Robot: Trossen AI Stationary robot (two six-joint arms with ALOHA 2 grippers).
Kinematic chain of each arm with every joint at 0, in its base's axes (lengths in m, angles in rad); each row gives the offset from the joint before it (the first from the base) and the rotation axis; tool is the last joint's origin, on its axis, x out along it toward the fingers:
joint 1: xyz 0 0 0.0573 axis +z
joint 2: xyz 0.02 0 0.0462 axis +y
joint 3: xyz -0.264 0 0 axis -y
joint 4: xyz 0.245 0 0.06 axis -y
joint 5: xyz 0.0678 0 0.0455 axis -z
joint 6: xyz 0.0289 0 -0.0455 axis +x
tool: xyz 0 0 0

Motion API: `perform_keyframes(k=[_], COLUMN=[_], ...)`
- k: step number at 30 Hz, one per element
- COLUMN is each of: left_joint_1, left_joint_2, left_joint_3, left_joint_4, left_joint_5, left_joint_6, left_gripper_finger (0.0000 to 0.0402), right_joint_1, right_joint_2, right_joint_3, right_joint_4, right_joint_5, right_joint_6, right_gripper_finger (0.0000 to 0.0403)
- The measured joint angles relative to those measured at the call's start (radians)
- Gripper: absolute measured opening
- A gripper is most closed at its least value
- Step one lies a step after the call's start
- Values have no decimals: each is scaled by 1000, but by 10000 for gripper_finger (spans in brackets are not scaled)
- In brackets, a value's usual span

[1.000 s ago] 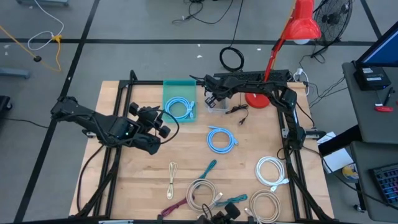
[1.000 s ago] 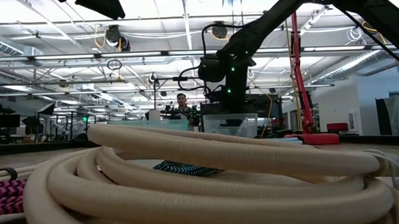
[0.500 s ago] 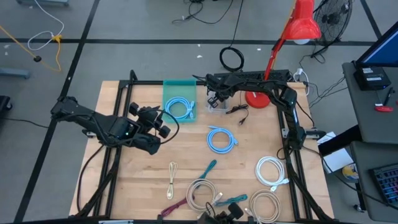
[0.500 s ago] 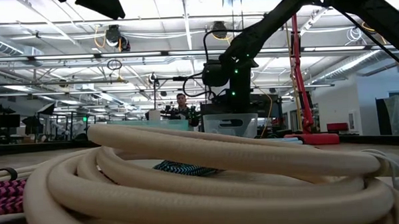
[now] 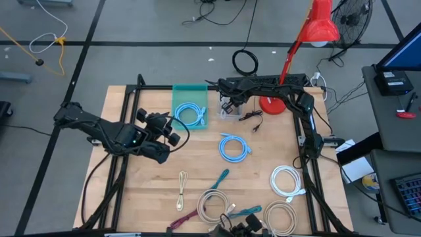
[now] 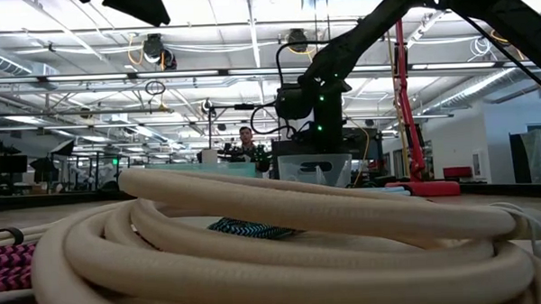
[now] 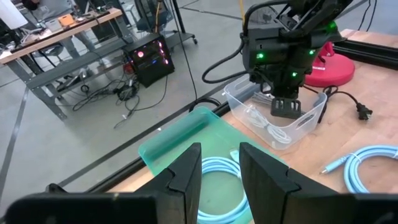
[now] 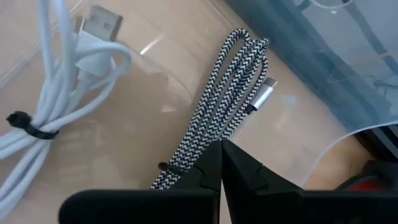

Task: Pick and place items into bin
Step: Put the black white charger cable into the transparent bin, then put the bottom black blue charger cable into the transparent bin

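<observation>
Right gripper has dropped over the last second. In the low view it sat higher a second ago and now hangs right at the rim of the clear bin, at 12 o'clock on the tabletop. From the left wrist view you can see its tip is down inside the bin walls.

Its jaws are clenched tight. The right wrist view has them closed against a black-and-white braided cable lying on the bin floor next to a tied white cable. I can't tell whether the braided cable is pinched or just touching the tips. My read is that this is the bottom of a placing move, so the next call is yours: release and lift clear.

Left gripper hasn't moved. It's parked at 9 o'clock with its jaws apart and nothing in them, facing the green tray, which holds one light blue coil.

Still out on the tabletop:
- second light blue coil, centre
- white coil, 4 o'clock
- beige coils, 6 o'clock
- teal cord, maroon cord and cream cord, around 6 to 7 o'clock

Most of the job is still ahead. The centre coil is nearest to either arm.
</observation>
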Motion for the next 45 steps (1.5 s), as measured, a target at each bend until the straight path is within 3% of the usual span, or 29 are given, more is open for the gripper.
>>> perform_keyframes(k=[12,22,33,40,45], left_joint_1=[0,0,0,0,0], left_joint_2=[0,0,0,0,0], left_joint_3=[0,0,0,0,0], left_joint_4=[18,17,27,33,33], left_joint_5=[0,16,23,24,25], left_joint_6=[26,26,26,31,30], left_gripper_finger=[113,113,113,113,113], right_joint_1=[41,171,549,816,934], right_joint_2=[-81,-344,-673,-841,-917], right_joint_3=[-1,0,-24,-254,-491], right_joint_4=[130,146,-25,9,134], right_joint_5=[21,-34,-27,-27,-35], right_joint_6=[-40,-160,-135,55,206], right_gripper_finger=[0,0,0,0,0])
